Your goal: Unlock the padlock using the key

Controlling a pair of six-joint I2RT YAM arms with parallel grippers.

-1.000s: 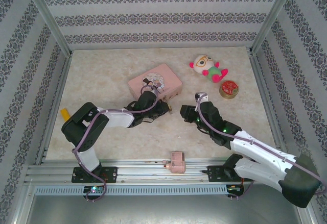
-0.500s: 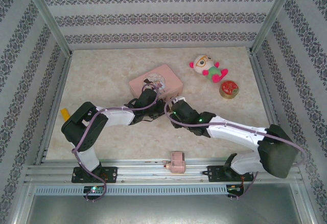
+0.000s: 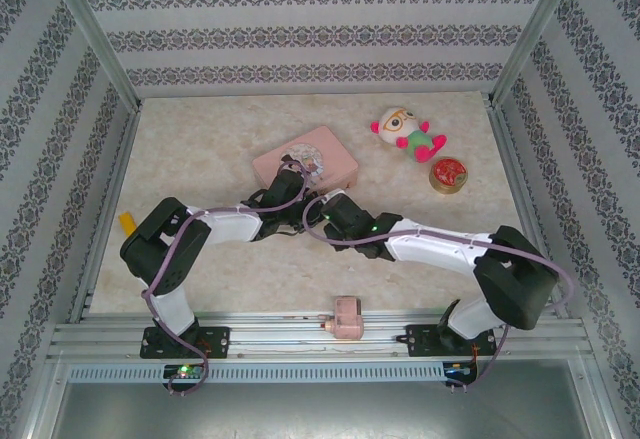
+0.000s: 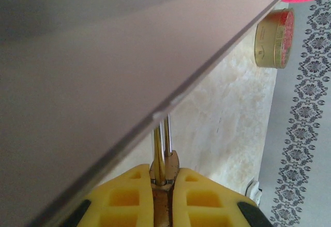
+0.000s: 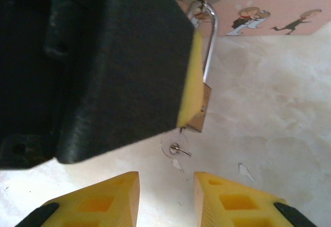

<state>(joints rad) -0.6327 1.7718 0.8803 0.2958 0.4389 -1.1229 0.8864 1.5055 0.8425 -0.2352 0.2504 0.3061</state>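
My left gripper [image 4: 164,178] is shut on the small brass padlock [image 4: 178,162]. The padlock's silver shackle [image 4: 159,147] runs up to the edge of the pink tin [image 4: 103,82]. From the right wrist, the left gripper's yellow finger pad [image 5: 189,77] covers most of the padlock [image 5: 204,108], and the shackle [image 5: 209,46] hooks into the tin's clasp. The small key [image 5: 177,148] sits at the padlock's bottom end, round head toward the camera. My right gripper [image 5: 166,185] is open just short of the key, with nothing between its fingers. Seen from above, both grippers meet in front of the tin [image 3: 305,162].
A plush toy [image 3: 405,134] and a round red tin [image 3: 448,174] lie at the back right. A pink blocky object [image 3: 347,317] rests on the front rail. A yellow block [image 3: 127,222] lies by the left wall.
The right arm has come down and a little left to just in front of the left gripper. Its jaws have widened a little. The left arm has hardly moved.
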